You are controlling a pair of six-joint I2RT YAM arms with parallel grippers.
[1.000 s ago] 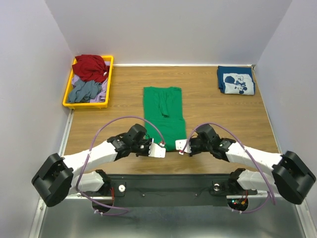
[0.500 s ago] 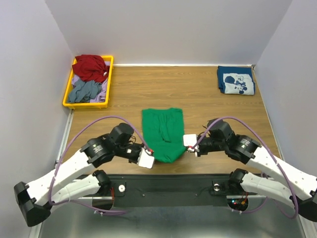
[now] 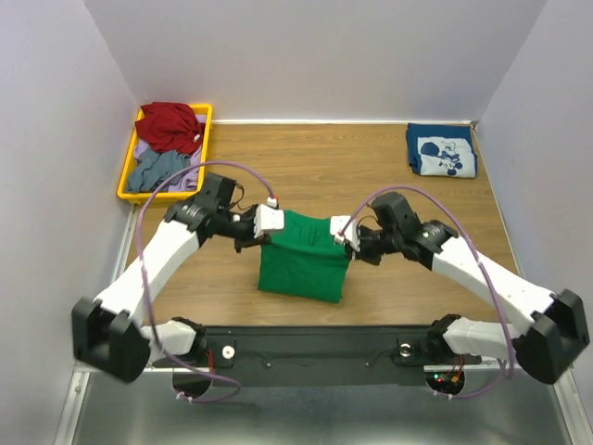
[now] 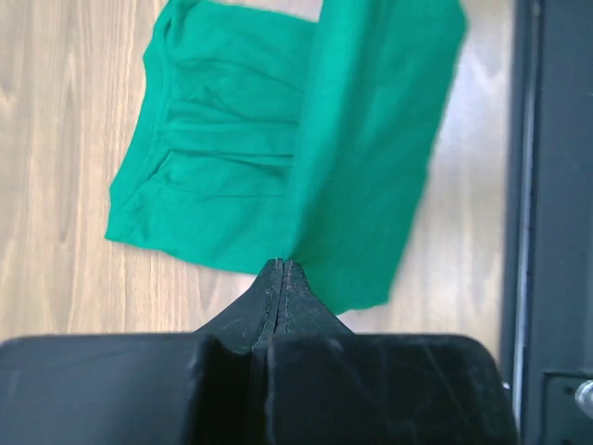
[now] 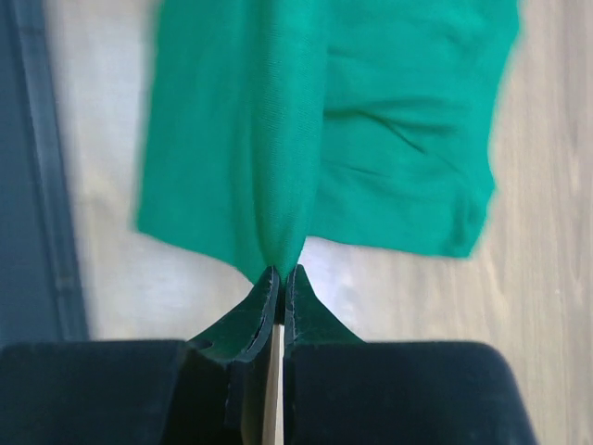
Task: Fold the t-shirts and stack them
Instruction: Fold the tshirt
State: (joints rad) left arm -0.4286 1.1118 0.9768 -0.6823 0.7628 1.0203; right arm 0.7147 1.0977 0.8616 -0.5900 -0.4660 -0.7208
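Observation:
The bright green t-shirt (image 3: 303, 260) lies at the middle of the table, its near hem lifted and carried over the rest. My left gripper (image 3: 268, 234) is shut on the hem's left corner, and the cloth (image 4: 371, 139) hangs from its tips. My right gripper (image 3: 339, 236) is shut on the right corner, with the cloth (image 5: 278, 139) drooping from its tips over the shirt's lower layer (image 5: 417, 111). The navy blue t-shirt (image 3: 441, 149) with a white cartoon print lies folded at the far right corner.
A yellow bin (image 3: 202, 153) at the far left holds red, grey and lilac clothes. White walls stand on three sides. The black base rail (image 3: 315, 348) runs along the near edge.
Both grippers have lifted the green shirt's near hem and carried it away from the table's near edge, from low by the rail to above the shirt's middle. The shirt now looks doubled over.

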